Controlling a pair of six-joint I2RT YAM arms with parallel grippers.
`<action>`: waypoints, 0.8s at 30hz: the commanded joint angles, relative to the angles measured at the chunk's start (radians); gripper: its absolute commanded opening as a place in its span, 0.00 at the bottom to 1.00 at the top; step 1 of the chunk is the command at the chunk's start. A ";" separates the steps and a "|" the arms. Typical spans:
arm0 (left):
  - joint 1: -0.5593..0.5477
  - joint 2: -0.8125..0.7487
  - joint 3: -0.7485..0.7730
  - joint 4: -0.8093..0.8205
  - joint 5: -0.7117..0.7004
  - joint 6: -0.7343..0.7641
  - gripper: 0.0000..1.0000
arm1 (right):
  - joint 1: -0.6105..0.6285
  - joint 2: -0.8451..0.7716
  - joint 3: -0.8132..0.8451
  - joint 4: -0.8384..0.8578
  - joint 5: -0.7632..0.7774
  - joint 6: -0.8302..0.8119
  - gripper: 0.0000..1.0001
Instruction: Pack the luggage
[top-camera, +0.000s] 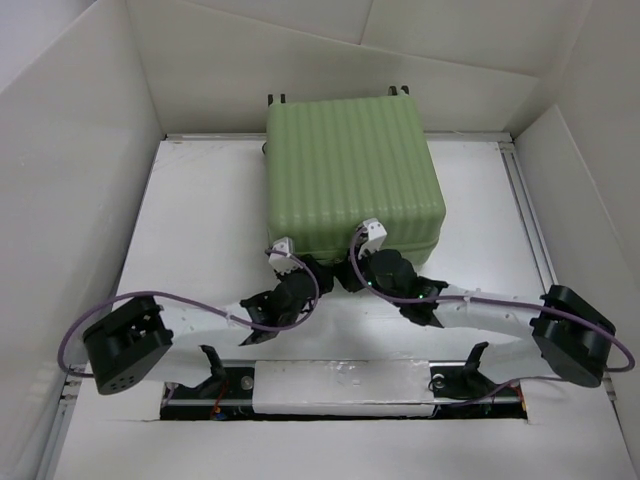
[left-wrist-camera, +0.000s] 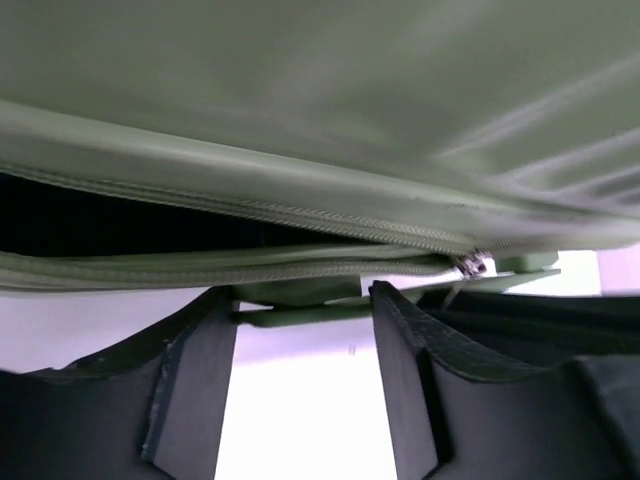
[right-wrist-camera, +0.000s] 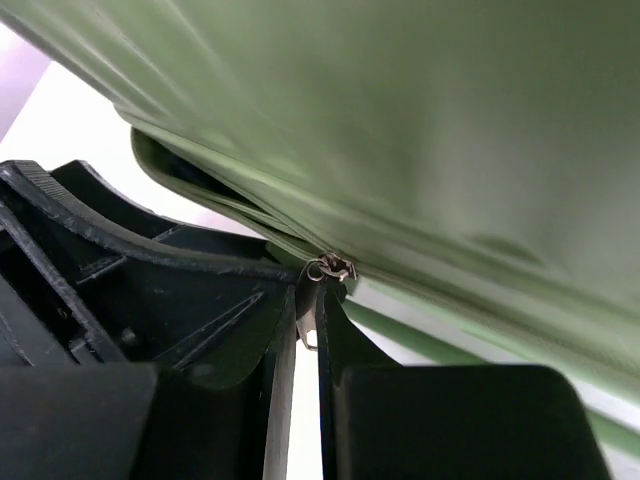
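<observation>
The luggage (top-camera: 350, 170), a pale green ribbed hard-shell case, lies flat with its lid down at the back middle of the table. Both grippers are at its near edge. My right gripper (right-wrist-camera: 310, 300) is shut on the metal zipper pull (right-wrist-camera: 308, 325), which hangs from the slider (right-wrist-camera: 330, 268) on the seam. My left gripper (left-wrist-camera: 305, 300) is open just below the seam, its fingers (left-wrist-camera: 195, 380) apart with only a thin green edge of the case (left-wrist-camera: 300, 315) across their tips. To the left of the slider (left-wrist-camera: 472, 264) the seam gapes dark. From above, the left gripper (top-camera: 300, 262) and right gripper (top-camera: 352, 268) sit close together.
White walls (top-camera: 80, 150) box in the white table (top-camera: 200, 220) on three sides. A metal rail (top-camera: 527, 200) runs along the right edge. Purple cables loop from both arms near the front corners.
</observation>
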 joint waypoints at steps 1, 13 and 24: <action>-0.068 -0.149 -0.043 0.140 0.210 0.009 0.00 | 0.093 0.036 0.047 0.024 -0.167 0.028 0.00; -0.077 -0.419 -0.101 -0.046 0.188 0.010 0.18 | 0.171 -0.252 -0.011 -0.347 0.149 0.123 0.47; -0.117 -0.294 0.037 -0.182 0.188 0.113 0.39 | 0.082 -0.444 -0.149 -0.515 0.281 0.287 0.58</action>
